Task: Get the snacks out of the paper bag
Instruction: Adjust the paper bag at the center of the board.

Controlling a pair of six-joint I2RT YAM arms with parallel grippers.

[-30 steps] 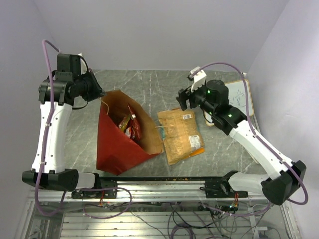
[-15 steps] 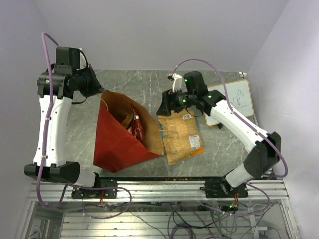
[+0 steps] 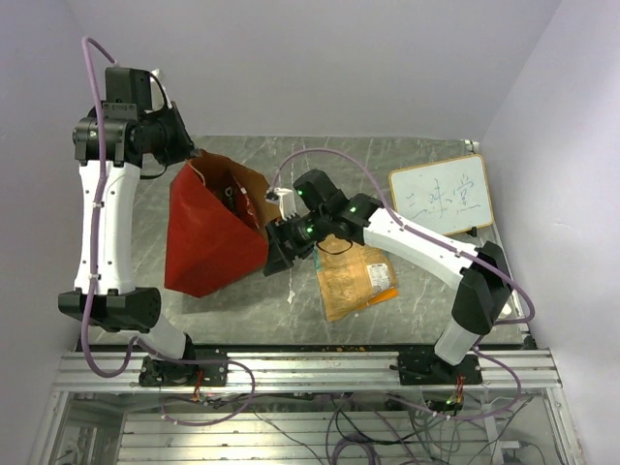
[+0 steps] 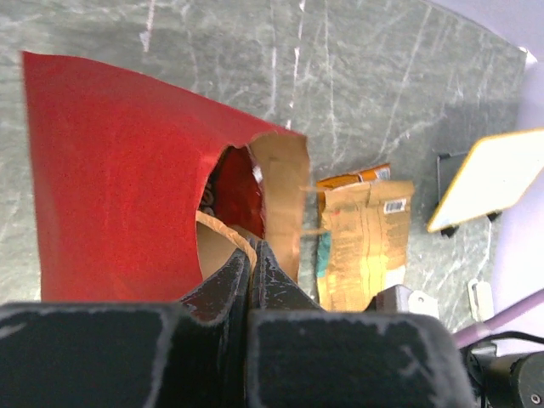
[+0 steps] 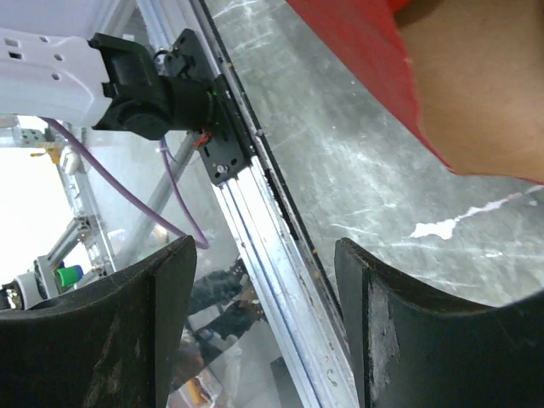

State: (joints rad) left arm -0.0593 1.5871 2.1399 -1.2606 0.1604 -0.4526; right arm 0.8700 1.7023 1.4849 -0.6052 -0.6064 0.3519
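The left gripper (image 4: 252, 270) is clamped on the bag (image 3: 208, 237) rim. The right gripper (image 5: 263, 255) is spread apart and empty, just beside the bag's edge. Packets lie on the table (image 3: 232, 310).

Left arm (image 3: 101, 223): upright, elbow raised, wrist angled forward. Left gripper (image 4: 249, 253): fingers pressed together, clamping the rim of the paper bag (image 4: 119, 170). Right arm (image 3: 418, 242): extended leftward across the worktop. Right gripper (image 5: 263, 251): fingers spread wide apart.

The grey marbled bench (image 3: 426, 300) carries flat orange and brown snack packets (image 3: 356, 281) near its middle and a yellow-framed whiteboard (image 3: 441, 197) toward its far right corner. The red paper bag (image 3: 203, 242) sits tilted at the left, near the packets.
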